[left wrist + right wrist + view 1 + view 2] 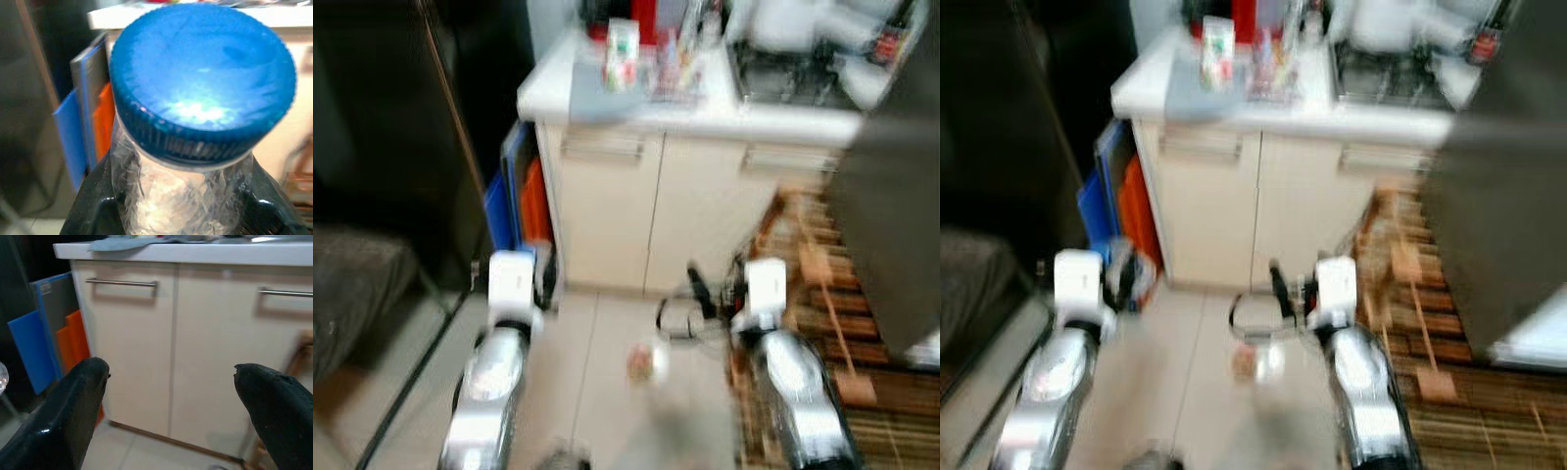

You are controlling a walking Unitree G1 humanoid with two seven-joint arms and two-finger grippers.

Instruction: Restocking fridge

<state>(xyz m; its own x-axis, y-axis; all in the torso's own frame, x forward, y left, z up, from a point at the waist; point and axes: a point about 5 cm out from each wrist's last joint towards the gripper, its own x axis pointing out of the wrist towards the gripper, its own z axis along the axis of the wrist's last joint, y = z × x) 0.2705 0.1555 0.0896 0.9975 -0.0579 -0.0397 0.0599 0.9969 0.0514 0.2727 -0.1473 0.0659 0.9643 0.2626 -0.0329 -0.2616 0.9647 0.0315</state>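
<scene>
Head views, blurred: a cream cabinet (646,211) with two doors and bar handles stands ahead under a white counter (705,113). On the counter a gas stove top holds a white pot; a carton (621,54) with green and red print stands on a grey cloth (602,93), and next to it a clear holder (675,69) keeps some thin items that cannot be made out. Blue and orange boards (519,196) lean against the cabinet's left side, beside a dark tall surface (401,127). A slatted wooden rack stands on the right, and a small round object (646,362) lies on the pale tiles between the arms. The left gripper (543,279) is low near the boards; the right gripper (700,294) is low in front of the cabinet doors. Left wrist view: a clear plastic bottle (186,196) with a wide ribbed blue cap (203,83) sits clenched between the black fingers (90,205), neck crinkly and see-through, contents hard to tell, cap pointing up and toward the camera. Right wrist view: the right gripper's fingers (73,401) are spread wide apart with nothing between them, touching nothing, facing the cabinet doors and a bar handle (122,283).
</scene>
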